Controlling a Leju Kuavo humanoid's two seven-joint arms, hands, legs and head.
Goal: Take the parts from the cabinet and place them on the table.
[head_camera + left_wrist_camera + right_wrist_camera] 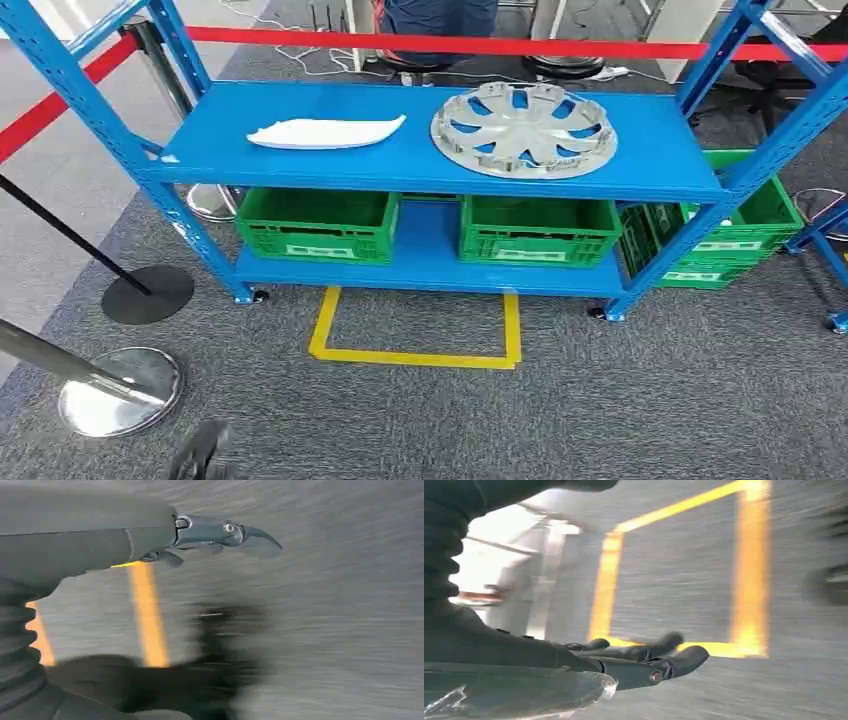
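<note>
On the upper shelf of the blue cabinet [400, 165] lie a long white part [325, 132] on the left and a silver wheel cover [523, 128] on the right. My left hand [200, 455] is a dark blur at the bottom edge, low over the carpet and far from the shelf. The left wrist view has that left hand [200, 532] with fingers stretched out and nothing in it. In the right wrist view my right hand [639, 660] hangs over the floor, fingers extended and apart, holding nothing.
Green crates [318, 225] [538, 232] sit on the lower shelf, more green crates [730, 235] stand to the right. A yellow tape square [420, 355] marks the carpet before the cabinet. Stanchion bases [120, 390] [148, 293] stand left. A red belt [450, 44] and a person [435, 15] are behind.
</note>
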